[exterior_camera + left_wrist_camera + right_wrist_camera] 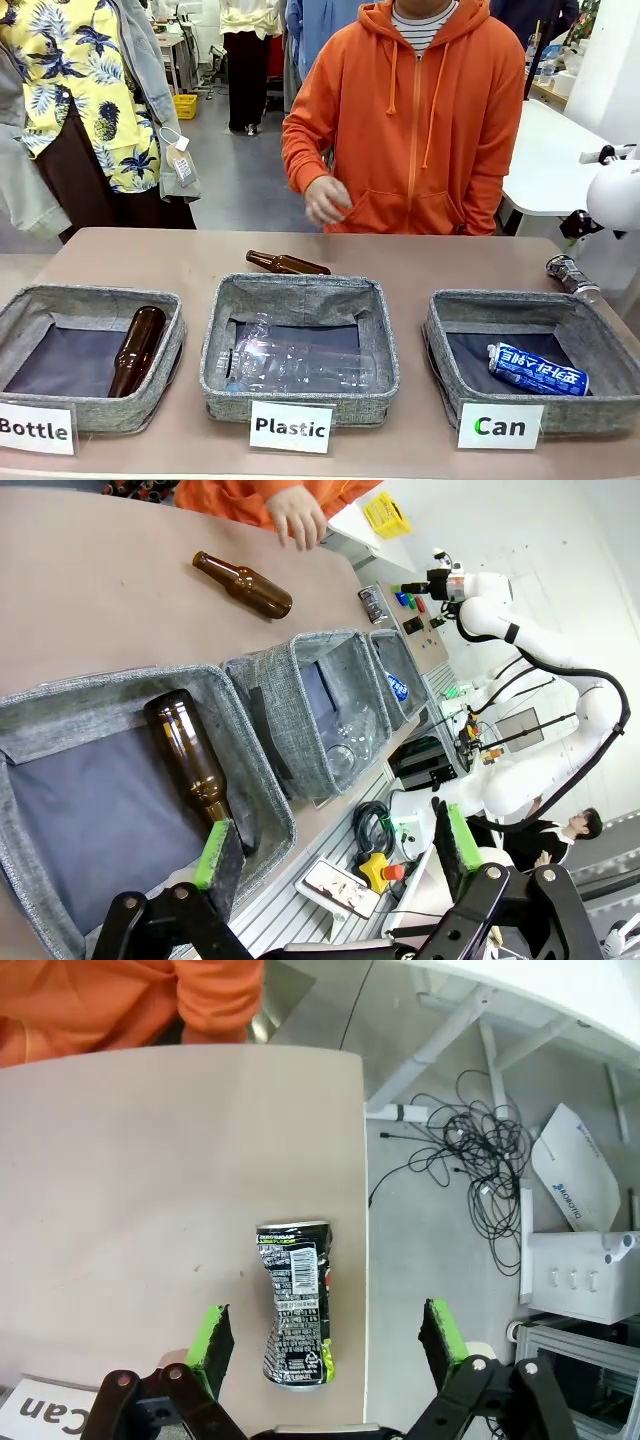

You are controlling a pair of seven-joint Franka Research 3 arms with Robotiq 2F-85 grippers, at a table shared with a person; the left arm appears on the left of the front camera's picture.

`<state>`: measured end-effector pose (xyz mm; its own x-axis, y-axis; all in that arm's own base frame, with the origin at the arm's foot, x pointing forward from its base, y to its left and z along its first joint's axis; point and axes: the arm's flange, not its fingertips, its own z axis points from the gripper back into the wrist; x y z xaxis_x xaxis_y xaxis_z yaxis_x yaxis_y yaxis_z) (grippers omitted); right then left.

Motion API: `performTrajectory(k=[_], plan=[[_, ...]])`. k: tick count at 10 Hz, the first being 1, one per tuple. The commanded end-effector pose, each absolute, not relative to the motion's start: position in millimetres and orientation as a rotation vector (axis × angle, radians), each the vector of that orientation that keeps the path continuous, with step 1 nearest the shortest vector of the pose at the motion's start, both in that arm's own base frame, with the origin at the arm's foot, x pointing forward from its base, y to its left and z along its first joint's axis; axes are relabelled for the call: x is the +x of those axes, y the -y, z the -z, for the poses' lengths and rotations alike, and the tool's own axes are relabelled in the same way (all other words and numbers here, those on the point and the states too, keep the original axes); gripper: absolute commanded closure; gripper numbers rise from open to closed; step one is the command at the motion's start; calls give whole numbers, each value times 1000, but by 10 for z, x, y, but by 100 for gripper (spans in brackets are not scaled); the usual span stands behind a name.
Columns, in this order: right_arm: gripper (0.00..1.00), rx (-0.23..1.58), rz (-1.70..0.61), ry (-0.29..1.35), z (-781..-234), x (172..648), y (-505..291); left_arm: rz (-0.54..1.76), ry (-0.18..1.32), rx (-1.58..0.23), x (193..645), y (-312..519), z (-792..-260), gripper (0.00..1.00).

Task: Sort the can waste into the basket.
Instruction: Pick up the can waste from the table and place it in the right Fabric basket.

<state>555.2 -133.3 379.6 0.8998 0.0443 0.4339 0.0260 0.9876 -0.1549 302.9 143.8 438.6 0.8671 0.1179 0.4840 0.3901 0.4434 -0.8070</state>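
One blue can (538, 369) lies in our "Can" basket (455, 345); the black can (296, 1302) rests at the counter's (120, 1180) right edge beneath our spread, empty right claw (325, 1345). Left claw (335, 850) spread too.

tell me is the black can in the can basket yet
No. The black can lies on its side on the table near its edge, outside the basket.

blue can (538, 369), black can (296, 1303), grey basket (450, 310), orange hoodie (420, 120)
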Motion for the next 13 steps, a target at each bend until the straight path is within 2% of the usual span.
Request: performTrajectory(k=[1, 11, 12, 13], plan=[[0, -131, -42, 458, -3715, 5694, 1443, 175, 530, -1128, 3028, -1433, -4408, 0], [0, -55, -12, 327, -3081, 5882, 1596, 175, 530, -1128, 3028, -1433, -4408, 0], [45, -47, -16, 301, -3071, 5873, 1601, 175, 530, -1128, 3028, -1433, -4408, 0], [59, -40, -16, 293, -3070, 5878, 1600, 175, 530, -1128, 3028, -1433, -4408, 0]])
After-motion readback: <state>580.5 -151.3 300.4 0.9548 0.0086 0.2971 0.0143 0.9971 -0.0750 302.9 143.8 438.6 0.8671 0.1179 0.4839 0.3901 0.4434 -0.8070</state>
